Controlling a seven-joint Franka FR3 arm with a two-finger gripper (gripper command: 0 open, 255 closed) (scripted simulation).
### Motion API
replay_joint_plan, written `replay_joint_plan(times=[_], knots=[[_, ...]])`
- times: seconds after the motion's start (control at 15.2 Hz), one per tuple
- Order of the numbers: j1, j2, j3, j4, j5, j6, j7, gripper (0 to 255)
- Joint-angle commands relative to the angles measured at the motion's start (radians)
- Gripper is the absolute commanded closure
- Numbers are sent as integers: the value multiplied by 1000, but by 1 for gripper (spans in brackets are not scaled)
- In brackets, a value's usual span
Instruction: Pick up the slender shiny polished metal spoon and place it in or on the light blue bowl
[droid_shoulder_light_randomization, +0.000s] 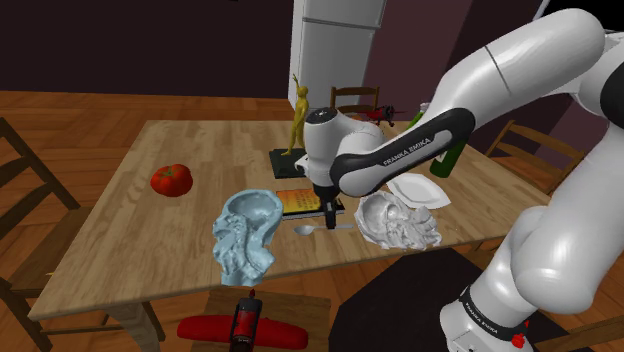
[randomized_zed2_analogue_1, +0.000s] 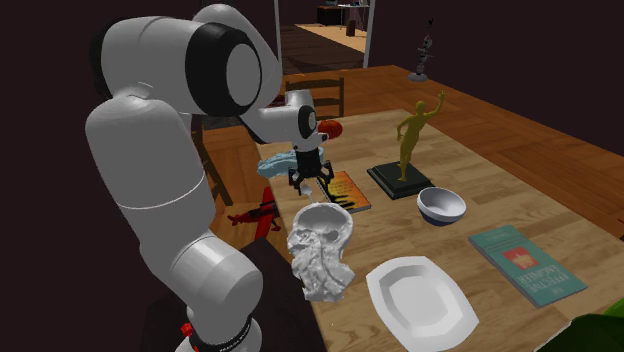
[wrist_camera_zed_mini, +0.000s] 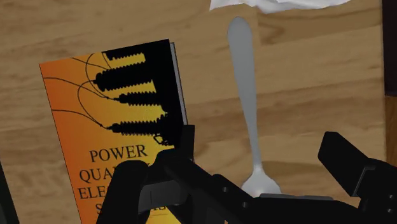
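A slim grey metal spoon (droid_shoulder_light_randomization: 322, 229) lies flat on the wooden table (droid_shoulder_light_randomization: 150, 250), between an orange book (droid_shoulder_light_randomization: 294, 202) and a lumpy white sculpture (droid_shoulder_light_randomization: 398, 222). My gripper (droid_shoulder_light_randomization: 331, 211) hovers just above it, open and holding nothing. In the wrist view the spoon (wrist_camera_zed_mini: 245, 83) runs away from the hand, its bowl end between the two fingers (wrist_camera_zed_mini: 347, 159) and touching neither. The light blue bowl (droid_shoulder_light_randomization: 247, 234), on a rough sculpted base, stands at the spoon's left in the shoulder view. In the second exterior view the gripper (randomized_zed2_analogue_1: 313, 186) hangs in front of that bowl (randomized_zed2_analogue_1: 279, 160).
A red tomato (droid_shoulder_light_randomization: 171, 179), a gold figurine (droid_shoulder_light_randomization: 297, 115) on a black base, a green bottle (droid_shoulder_light_randomization: 447, 158) and a white plate (droid_shoulder_light_randomization: 420, 190) share the table. A small bowl (randomized_zed2_analogue_1: 440, 205) and a teal book (randomized_zed2_analogue_1: 525, 263) lie farther off. A red toy plane (droid_shoulder_light_randomization: 240, 329) sits below the table edge.
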Motion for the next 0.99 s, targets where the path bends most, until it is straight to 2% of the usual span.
replay_joint_plan(times=[0.0,0.4,0.86,0.92], knots=[[1,24,1,-10,-15,29,5,0],[-8,71,-9,-39,-50,103,28,0],[-7,71,-9,-39,-50,103,28,0],[-7,71,-9,-39,-50,103,28,255]])
